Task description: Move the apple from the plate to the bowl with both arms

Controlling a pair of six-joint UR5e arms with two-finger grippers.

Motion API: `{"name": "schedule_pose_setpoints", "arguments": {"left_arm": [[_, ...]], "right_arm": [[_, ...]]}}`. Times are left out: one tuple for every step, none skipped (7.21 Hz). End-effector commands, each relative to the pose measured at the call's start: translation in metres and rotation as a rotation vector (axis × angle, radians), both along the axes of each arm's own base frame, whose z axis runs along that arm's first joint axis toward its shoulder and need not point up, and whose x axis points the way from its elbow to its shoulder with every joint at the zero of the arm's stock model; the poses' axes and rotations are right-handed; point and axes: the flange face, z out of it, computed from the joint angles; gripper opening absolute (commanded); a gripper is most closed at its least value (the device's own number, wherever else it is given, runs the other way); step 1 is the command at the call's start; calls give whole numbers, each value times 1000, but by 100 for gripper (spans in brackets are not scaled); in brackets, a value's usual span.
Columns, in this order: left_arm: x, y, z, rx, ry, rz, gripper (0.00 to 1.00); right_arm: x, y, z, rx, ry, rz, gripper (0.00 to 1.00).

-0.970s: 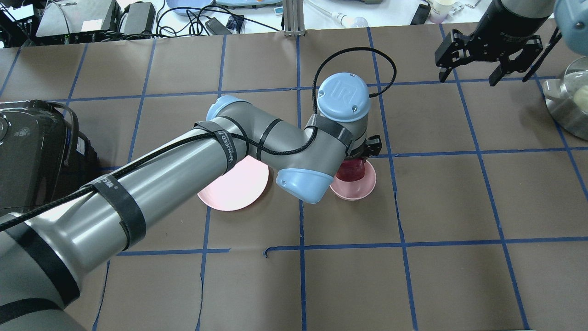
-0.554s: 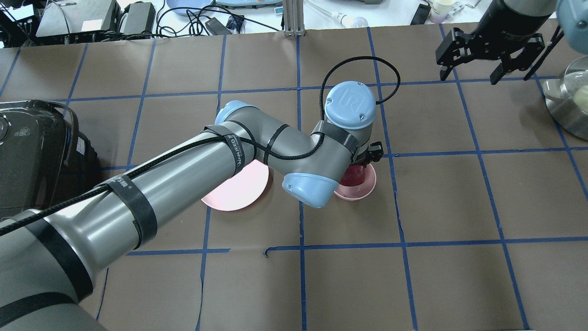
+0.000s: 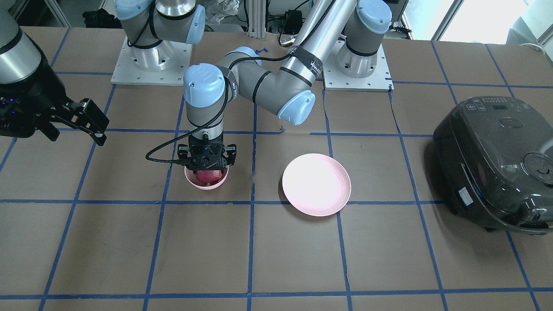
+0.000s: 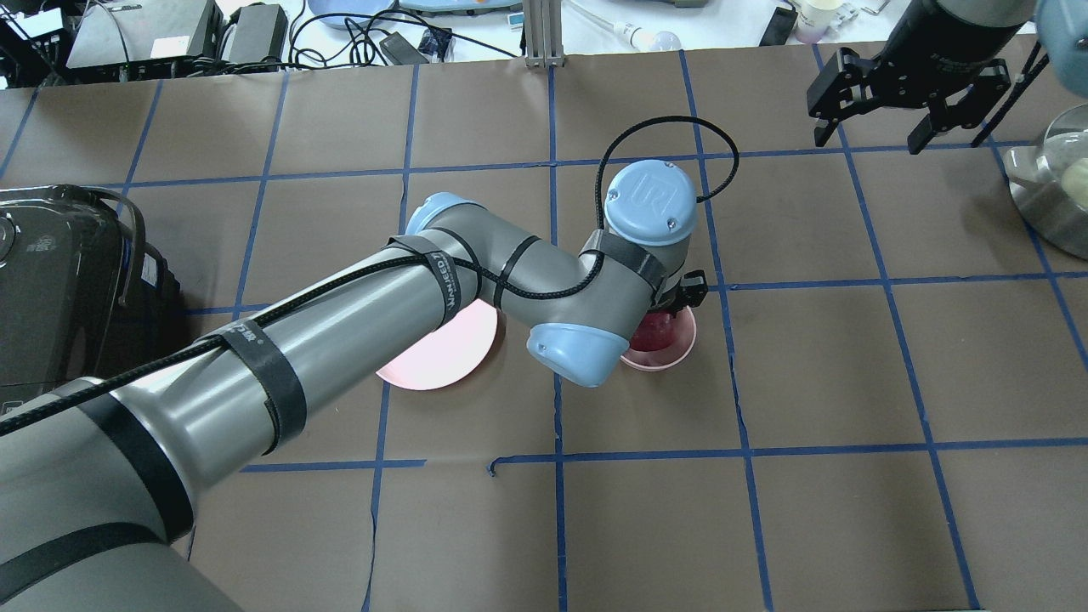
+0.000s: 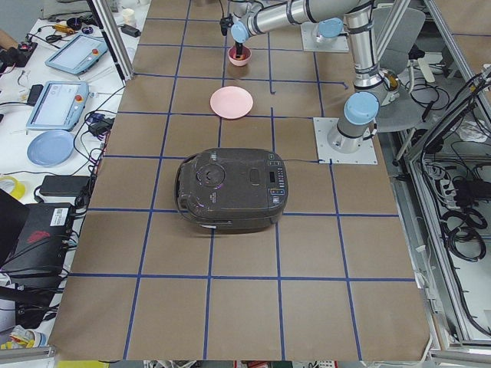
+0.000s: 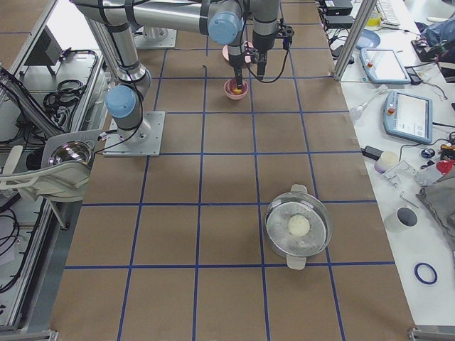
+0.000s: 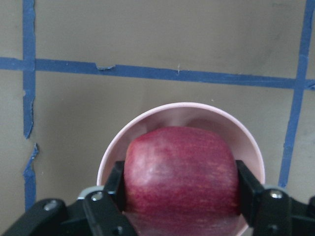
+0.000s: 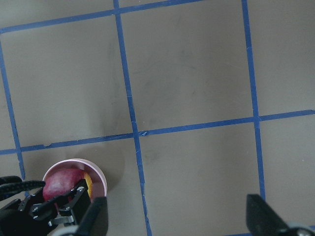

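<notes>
One second on, your left end effector [image 7: 182, 186] pinches the dark red apple [image 7: 181, 167] lower, inside the pale pink bowl [image 7: 234, 130]; right end effector [image 4: 869, 140] spread.

Brown counter [image 3: 389, 259], blue tape grid [image 3: 108, 201] right across it. Black cooker [image 3: 492, 164] at one end, lidded steel pot [image 6: 298, 227] at the other. White bench [image 6: 426, 245] alongside, tablet [image 6: 409, 117] on it.
</notes>
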Motion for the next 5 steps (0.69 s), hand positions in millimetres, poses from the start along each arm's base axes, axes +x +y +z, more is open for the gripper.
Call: {"name": "schedule_pose_setpoints", "arguments": {"left_arm": [[-1, -1, -5, 2, 0, -2, 90], [-1, 1, 6, -8, 18, -1, 100], [-1, 0, 8, -9, 23, 0, 100], [3, 1, 27, -29, 29, -7, 100], [14, -1, 49, -60, 34, 7, 100]], "right_arm": [[0, 0, -1, 3, 5, -2, 100], [1, 3, 3, -3, 6, -2, 100], [1, 6, 4, 3, 7, -2, 100], [1, 6, 6, -2, 7, -2, 100], [1, 6, 5, 0, 6, -2, 100]]}}
